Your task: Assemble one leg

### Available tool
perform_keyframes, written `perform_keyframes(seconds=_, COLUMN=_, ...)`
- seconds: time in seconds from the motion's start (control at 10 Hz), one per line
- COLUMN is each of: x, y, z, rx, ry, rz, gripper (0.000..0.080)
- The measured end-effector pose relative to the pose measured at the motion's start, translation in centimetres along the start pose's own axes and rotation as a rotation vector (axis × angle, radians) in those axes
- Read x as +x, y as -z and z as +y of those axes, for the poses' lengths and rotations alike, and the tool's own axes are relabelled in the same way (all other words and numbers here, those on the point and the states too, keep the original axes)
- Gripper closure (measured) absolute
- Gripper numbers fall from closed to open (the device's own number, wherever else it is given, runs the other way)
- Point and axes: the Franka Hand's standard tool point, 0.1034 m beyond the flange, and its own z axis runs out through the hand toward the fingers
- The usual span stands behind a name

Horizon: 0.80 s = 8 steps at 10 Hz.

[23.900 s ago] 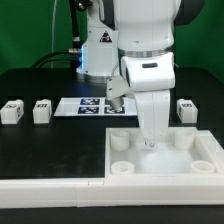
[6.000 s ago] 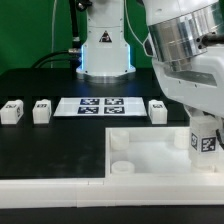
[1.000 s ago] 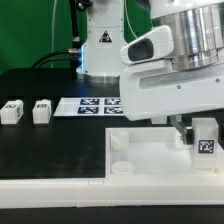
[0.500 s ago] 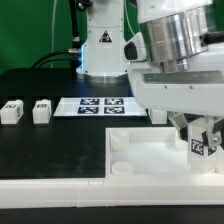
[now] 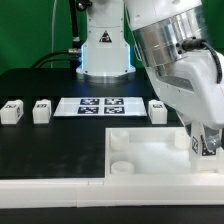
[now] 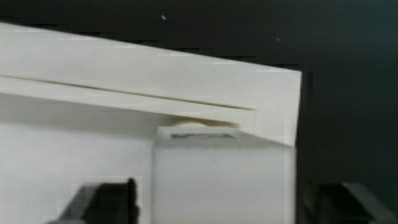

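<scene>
A: Exterior view first. Where's the leg?

B: The leg (image 5: 208,143) stands at the corner of the white panel (image 5: 150,155) on the exterior view's right, upright, tag facing the camera. The tool (image 5: 205,140) is down on it, but the arm's bulk hides the fingertips, so from here I can't tell for sure if it's clamped.

A: Other legs?

B: Two spare legs (image 5: 13,111) and (image 5: 42,110) sit on the counter (image 5: 60,150), well off the panel toward the exterior view's left. A third (image 5: 158,110) is just behind the panel. The marker board (image 5: 95,105) lies between the pair and that third one.

A: Wrist view?

B: The leg (image 6: 222,185) fills the gap between both dark fingers (image 6: 107,203). They look close to its sides, contact is blurry. I'd judge it's letting go of the leg, not certain. The panel's raised rim (image 6: 160,85) meets the leg's far end.

A: Handling?

B: Judging by looks: light, rigid plastic, smooth so likely slippery. Not fragile. Best hold is across the flat opposite sides, mid-height, keeping it upright so its end seats squarely in the corner socket.
</scene>
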Motion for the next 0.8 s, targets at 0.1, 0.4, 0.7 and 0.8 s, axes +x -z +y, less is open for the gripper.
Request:
perform_keyframes(seconds=0.1, x=-0.1, y=0.0, z=0.0, rx=-0.006, ry=0.066, rz=0.006, gripper=0.0230)
perform_keyframes(seconds=0.4, x=-2.0, y=0.1, z=-0.2, rx=-0.066, ry=0.664, rz=0.072, gripper=0.0155)
perform_keyframes(seconds=0.7, x=-1.3, y=0.0, z=-0.1, rx=-0.080, ry=0.955, rz=0.063, gripper=0.0151)
perform_keyframes(seconds=0.8, x=-0.9, y=0.1, z=-0.8, rx=-0.107, ry=1.184, rz=0.085, gripper=0.0151)
